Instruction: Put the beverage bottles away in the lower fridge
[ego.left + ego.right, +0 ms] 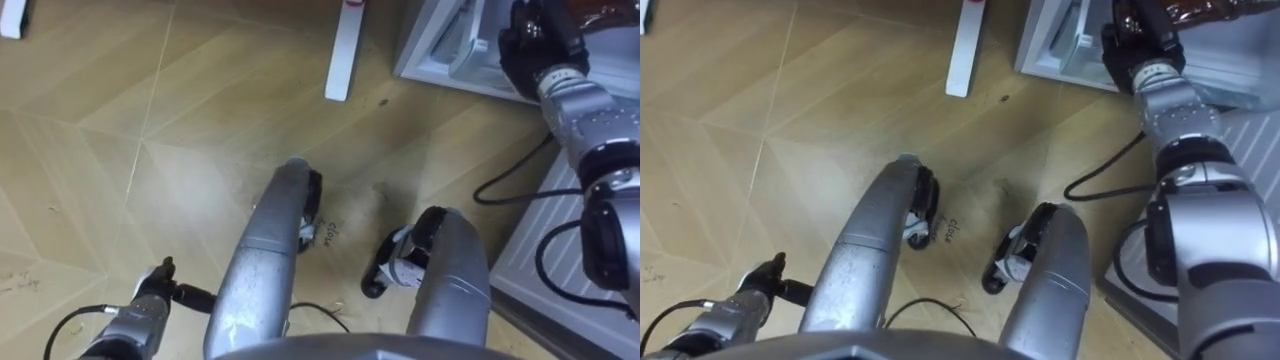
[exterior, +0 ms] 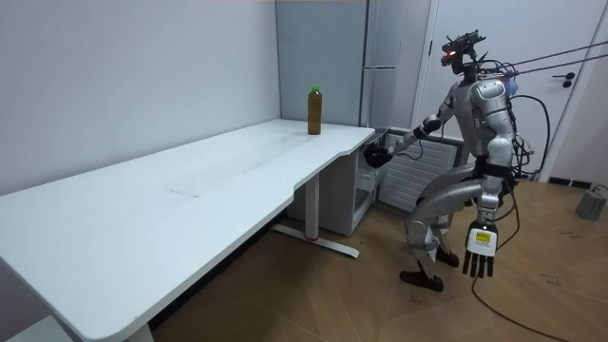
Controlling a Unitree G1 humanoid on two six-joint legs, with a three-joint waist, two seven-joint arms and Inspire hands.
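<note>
The robot is squatting on bent knees on the wooden floor (image 1: 120, 130), just off the far end of the white table (image 2: 190, 190) and facing the lower fridge (image 1: 440, 45). Its right arm is reaching forward, and the right hand (image 1: 525, 45) is sitting at the open front of the fridge, close against the pale inner wall. The hand is showing as a dark mass, with its fingers closed. A brownish thing (image 1: 1205, 12) is showing just beyond the hand, on its outer side at the fridge; whether this is a drink, and whether the hand is holding it, cannot be told.

One bottle (image 2: 314, 109), brown with a green cap, is standing upright on the table's far corner, higher than the right hand and well apart from it, on its table side. The left hand (image 2: 480, 252) is hanging low beside the robot's knee, fingers straight, loose and pointing down, holding nothing, far from both the bottle and the fridge.
</note>
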